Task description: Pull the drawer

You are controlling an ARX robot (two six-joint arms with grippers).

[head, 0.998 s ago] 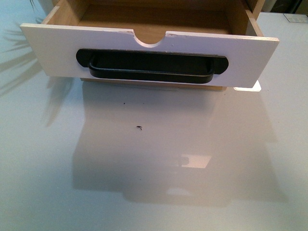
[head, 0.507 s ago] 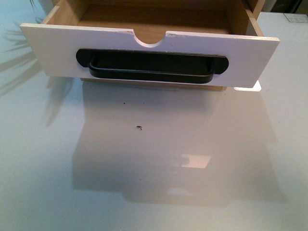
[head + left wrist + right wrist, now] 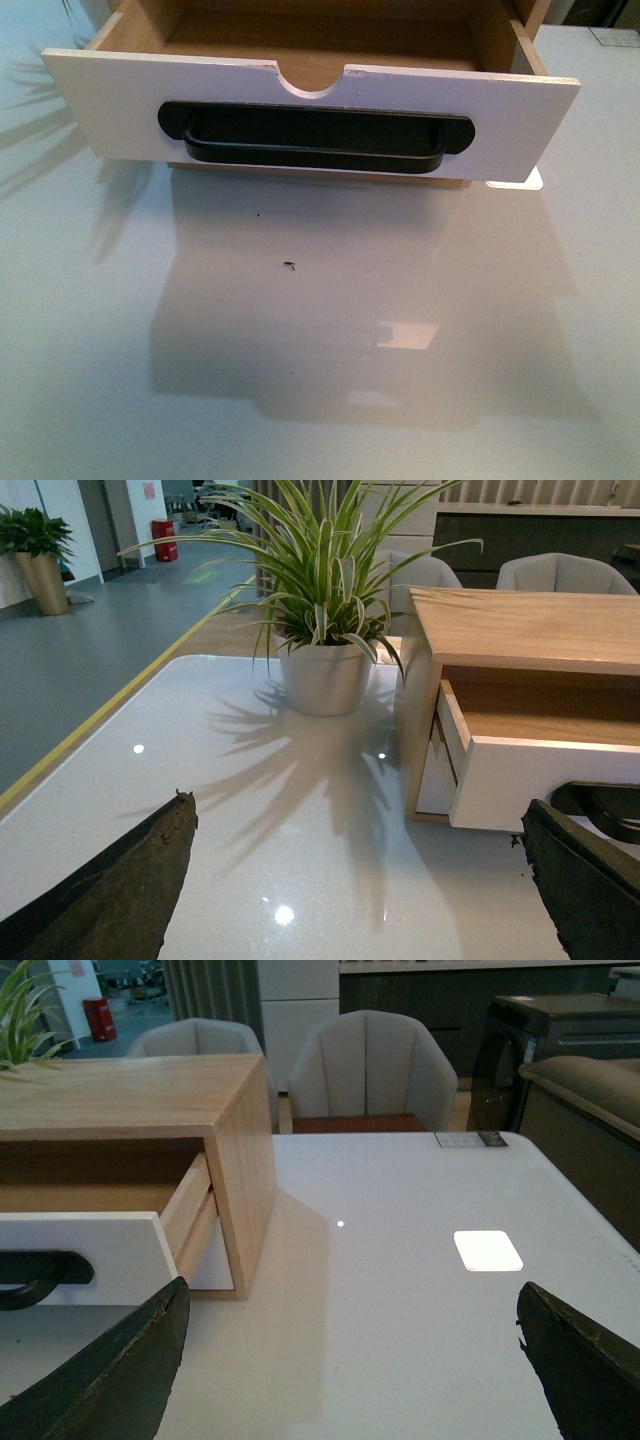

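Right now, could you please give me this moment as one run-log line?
drawer: pulled out | left claw: open, empty | right claw: open, empty | handle: untouched

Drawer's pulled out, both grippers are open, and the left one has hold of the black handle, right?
Not quite. The drawer is pulled out and both grippers are open, but the left gripper holds nothing; the front view shows the black handle untouched.

The drawer [image 3: 520, 110] has a smooth white front, wooden sides; the table [image 3: 330, 350] is glossy.
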